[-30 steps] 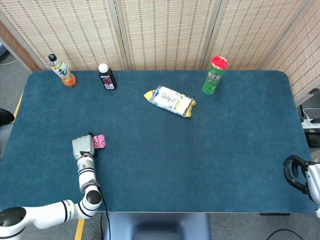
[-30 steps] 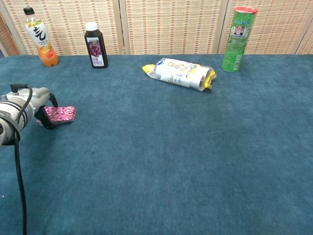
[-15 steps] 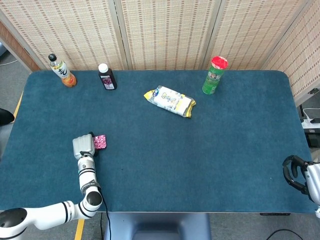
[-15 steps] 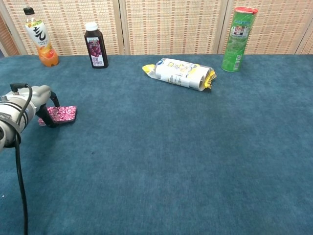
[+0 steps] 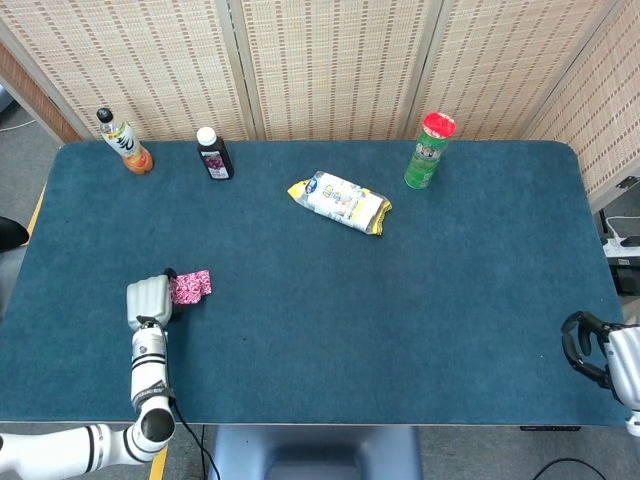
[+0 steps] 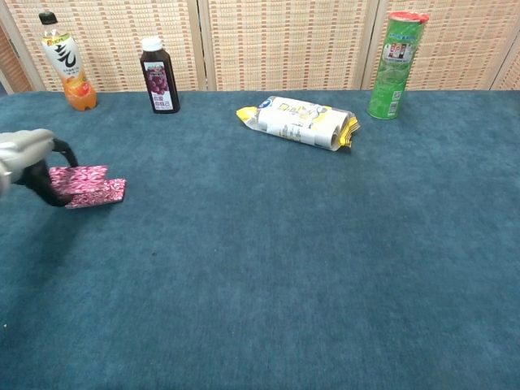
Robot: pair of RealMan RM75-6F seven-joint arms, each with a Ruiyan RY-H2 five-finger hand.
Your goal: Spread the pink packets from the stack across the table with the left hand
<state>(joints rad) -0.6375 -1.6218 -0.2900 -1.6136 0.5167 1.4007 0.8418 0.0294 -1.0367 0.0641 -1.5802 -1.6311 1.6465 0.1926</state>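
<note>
a: where do we see the pink packets [image 6: 88, 185] now?

b: on the left part of the blue table [image 5: 400, 300], close to our left hand [image 5: 147, 300]. in the chest view one packet [image 6: 77, 177] sits higher and shifted left over the one lying flat beneath it.

a: and does the left hand have hold of it?

b: its dark fingers [image 6: 45, 185] curl around the left end of that upper packet, so we read it as gripped, fingers closed on the packet.

a: what about our right hand [image 5: 600, 355]?

b: it hangs off the table's right edge in the head view. we see dark curled fingers, nearly closed and holding nothing.

a: what else do we see?

b: along the far edge an orange drink bottle [image 5: 124, 142], a dark juice bottle [image 5: 213, 154] and a green can [image 5: 429, 151], with a white and yellow bag [image 5: 341, 201] lying near the middle.
</note>
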